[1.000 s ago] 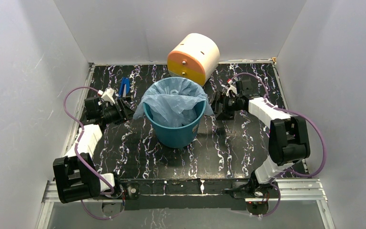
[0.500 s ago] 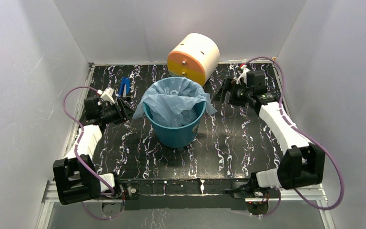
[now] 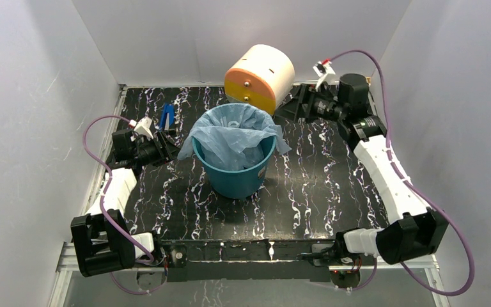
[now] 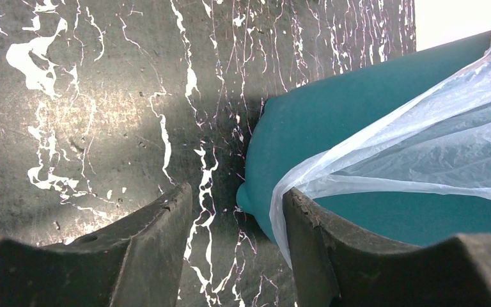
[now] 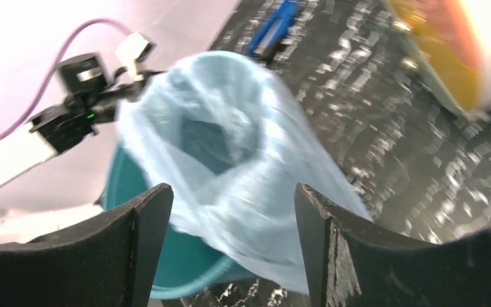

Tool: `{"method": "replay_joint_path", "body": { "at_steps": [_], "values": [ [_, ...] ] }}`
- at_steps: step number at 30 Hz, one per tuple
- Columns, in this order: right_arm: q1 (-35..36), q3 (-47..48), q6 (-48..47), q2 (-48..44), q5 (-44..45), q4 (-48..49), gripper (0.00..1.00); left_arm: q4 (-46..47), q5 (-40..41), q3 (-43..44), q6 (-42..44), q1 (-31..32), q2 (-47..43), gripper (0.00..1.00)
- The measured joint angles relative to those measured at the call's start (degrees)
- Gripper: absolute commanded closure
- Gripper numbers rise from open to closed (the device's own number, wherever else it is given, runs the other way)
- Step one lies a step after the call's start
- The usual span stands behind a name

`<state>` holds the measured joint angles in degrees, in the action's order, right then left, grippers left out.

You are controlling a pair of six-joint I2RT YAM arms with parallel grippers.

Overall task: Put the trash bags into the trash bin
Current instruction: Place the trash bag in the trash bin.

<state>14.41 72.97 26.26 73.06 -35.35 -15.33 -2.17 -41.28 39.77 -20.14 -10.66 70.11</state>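
left gripper [image 4: 236, 195] stands spread, pinching nothing, with the trash bag [image 4: 422, 147] edge brushing one finger beside the teal trash bin [image 4: 332, 121] rim. right gripper [image 5: 233, 192] is spread too and empty, raised near the cream-and-orange drum [image 3: 260, 77]. the bag sits inside the bin, its corners flaring over the rim. a snagging finger could pull the thin film out or tip the bin.

Lab test cell, white walls [image 3: 32, 128], marbled tabletop [image 3: 319, 185]
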Motion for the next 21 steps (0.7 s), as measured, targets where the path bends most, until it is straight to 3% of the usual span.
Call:
{"method": "replay_joint_path", "body": {
  "at_steps": [9, 21],
  "values": [
    [17.40, 15.30, -5.57, 8.41, -2.38, -5.01, 0.23, 0.02, 0.02, -0.04, -0.02, 0.00, -0.15, 0.47],
    [22.82, 30.05, -9.20, 26.60, -4.70, -17.59, 0.17, 0.31, 0.26, -0.79, -0.02, 0.00, -0.42, 0.47]
  ]
}}
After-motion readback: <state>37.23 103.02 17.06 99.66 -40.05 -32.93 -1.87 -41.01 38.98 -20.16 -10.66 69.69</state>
